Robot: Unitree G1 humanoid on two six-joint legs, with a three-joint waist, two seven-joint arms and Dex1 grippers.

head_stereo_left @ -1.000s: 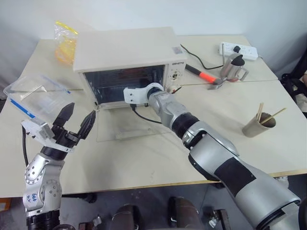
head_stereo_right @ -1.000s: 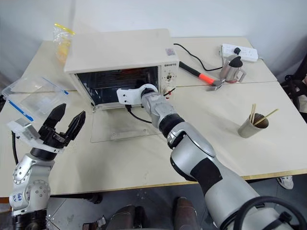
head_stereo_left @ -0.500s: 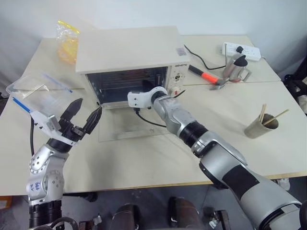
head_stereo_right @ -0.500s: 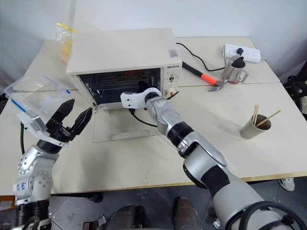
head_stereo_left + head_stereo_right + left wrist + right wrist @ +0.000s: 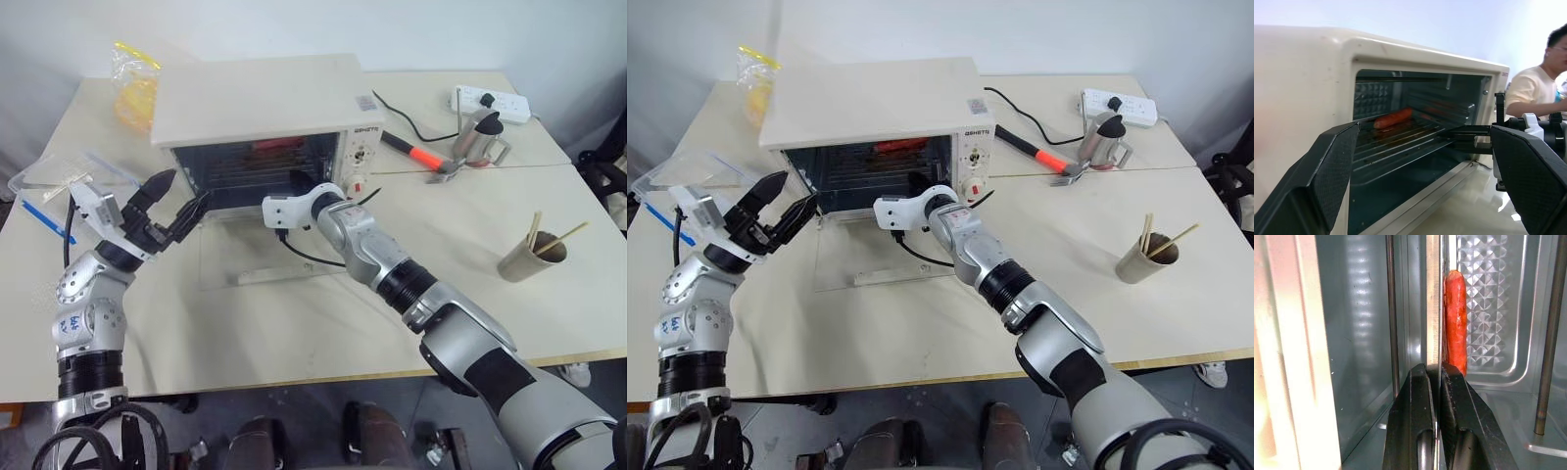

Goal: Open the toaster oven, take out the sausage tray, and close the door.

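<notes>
The toaster oven [image 5: 257, 117] is a cream-white box with a flat matte top, standing on the pale worktop [image 5: 549, 196]. Its glass door [image 5: 257, 260] lies folded down flat in front of the cavity, clear with a cream bar along its far edge. Inside the oven, the sausage tray [image 5: 1434, 313] is thin silvery metal, carrying one smooth red sausage [image 5: 1455, 328] on a wire rack. The right end effector [image 5: 1436, 377] reaches into the oven mouth, its black fingers pinched narrow on the tray's front edge. The left end effector [image 5: 168, 203] hovers at the oven's left front corner, spread wide, holding nothing.
</notes>
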